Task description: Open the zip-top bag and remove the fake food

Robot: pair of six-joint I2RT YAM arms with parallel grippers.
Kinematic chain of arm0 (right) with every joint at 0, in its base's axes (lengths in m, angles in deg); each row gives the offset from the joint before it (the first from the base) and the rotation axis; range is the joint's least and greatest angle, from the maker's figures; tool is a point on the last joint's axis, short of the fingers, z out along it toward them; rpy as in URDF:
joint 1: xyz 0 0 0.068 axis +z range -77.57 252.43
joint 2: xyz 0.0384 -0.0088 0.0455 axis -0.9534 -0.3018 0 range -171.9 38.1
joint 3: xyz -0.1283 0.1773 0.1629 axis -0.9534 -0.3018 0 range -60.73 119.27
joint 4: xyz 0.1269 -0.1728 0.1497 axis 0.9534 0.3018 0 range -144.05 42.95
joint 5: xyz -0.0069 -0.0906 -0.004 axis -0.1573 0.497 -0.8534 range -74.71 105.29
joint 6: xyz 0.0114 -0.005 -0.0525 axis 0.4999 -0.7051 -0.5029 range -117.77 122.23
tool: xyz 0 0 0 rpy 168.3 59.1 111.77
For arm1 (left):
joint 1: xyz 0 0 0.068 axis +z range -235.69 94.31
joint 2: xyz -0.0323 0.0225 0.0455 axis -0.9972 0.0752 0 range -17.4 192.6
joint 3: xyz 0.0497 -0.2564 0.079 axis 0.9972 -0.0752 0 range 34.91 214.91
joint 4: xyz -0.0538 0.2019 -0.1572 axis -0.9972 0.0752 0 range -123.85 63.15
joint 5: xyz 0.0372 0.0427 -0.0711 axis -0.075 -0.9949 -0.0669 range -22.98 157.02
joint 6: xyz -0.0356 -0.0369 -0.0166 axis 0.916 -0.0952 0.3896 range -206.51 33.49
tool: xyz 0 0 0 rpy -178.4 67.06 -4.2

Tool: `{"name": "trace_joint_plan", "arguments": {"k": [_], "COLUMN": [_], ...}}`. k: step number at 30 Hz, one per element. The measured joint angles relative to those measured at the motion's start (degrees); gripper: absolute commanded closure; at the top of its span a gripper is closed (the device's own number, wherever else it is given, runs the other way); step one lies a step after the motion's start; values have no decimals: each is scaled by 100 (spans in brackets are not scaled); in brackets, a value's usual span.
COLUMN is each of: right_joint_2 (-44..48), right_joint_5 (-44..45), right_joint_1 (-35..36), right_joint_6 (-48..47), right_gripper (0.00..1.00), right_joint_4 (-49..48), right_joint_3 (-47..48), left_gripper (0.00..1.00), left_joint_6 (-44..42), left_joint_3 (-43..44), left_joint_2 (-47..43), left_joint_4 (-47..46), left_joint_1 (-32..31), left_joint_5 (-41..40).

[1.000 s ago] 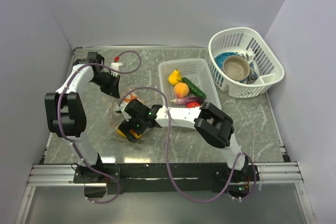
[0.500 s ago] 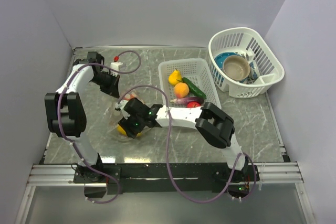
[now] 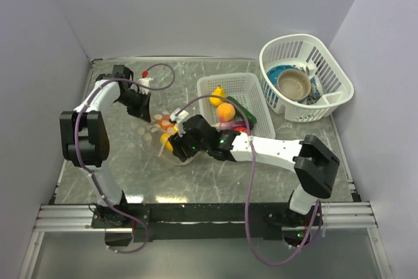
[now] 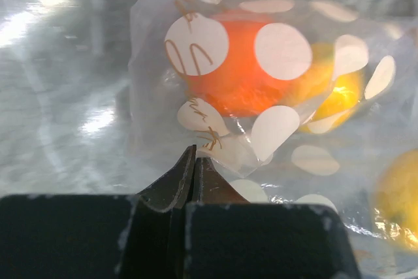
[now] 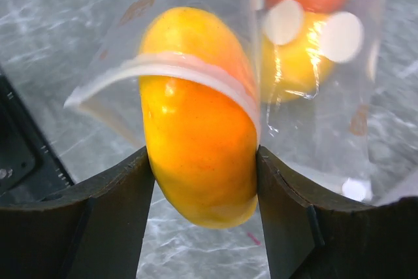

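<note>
The zip-top bag (image 3: 161, 124), clear with white dots, lies left of centre on the table. My left gripper (image 3: 145, 110) is shut on a fold of its edge (image 4: 215, 145). In the left wrist view, an orange fake food piece (image 4: 238, 80) and a yellow one (image 4: 333, 93) show through the plastic. My right gripper (image 3: 174, 145) is shut on a yellow-orange fruit (image 5: 199, 142) at the bag's mouth. The white zip strip (image 5: 189, 66) curves across the fruit, whose lower half sticks out of the bag (image 5: 313, 96). My right gripper also shows in the right wrist view (image 5: 202, 156).
A white rectangular lattice basket (image 3: 251, 86) right of the bag holds a yellow pear (image 3: 217, 95), an orange fruit (image 3: 226, 111), a green cucumber (image 3: 242, 109) and others. A round white basket (image 3: 330, 63) with a bowl and dishes stands back right. The red connector of my left wrist camera's cable shows back left.
My right gripper has moved up and right with the yellow-orange fruit, and its elbow has swung to the right. The bag has shifted with it. The left gripper has stayed shut on the bag.
</note>
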Motion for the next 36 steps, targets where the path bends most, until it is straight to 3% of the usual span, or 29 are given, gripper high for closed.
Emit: {"name": "trace_joint_plan", "arguments": {"k": [7,14,19,26,28,29,30,32,33,36], "right_joint_2": [616,688,1073,1663,1631,1554,1432,1123,966,767], "right_joint_5": [66,122,321,837,1283,1482,1692,2011,2118,2426], "right_joint_1": [-439,-588,-785,-1628,-1775,-1814,-1832,-1834,-1829,-1757], "right_joint_6": [227,442,505,647,737,772,815,879,916,957], "right_gripper": [51,56,66,81,72,62,40,20,2,0], "right_joint_4": [308,483,568,422,435,472,549,699,802,1036], "right_joint_3": [-798,-876,-866,-553,-531,-516,-487,-468,-468,-570], "left_gripper": [99,99,99,99,99,99,99,99,99,99], "left_joint_6": [-31,-68,-125,-170,-177,-188,-195,-232,-254,-293], "left_joint_3": [-31,-31,-31,20,136,203,278,428,507,662], "left_joint_2": [2,2,2,-20,-44,-72,-116,-219,-273,-420], "left_joint_4": [-376,-431,-411,-164,17,90,170,326,402,544], "left_joint_1": [234,350,348,350,350,350,350,350,350,348], "left_joint_5": [-273,-308,-295,-28,107,195,278,428,501,673]}}
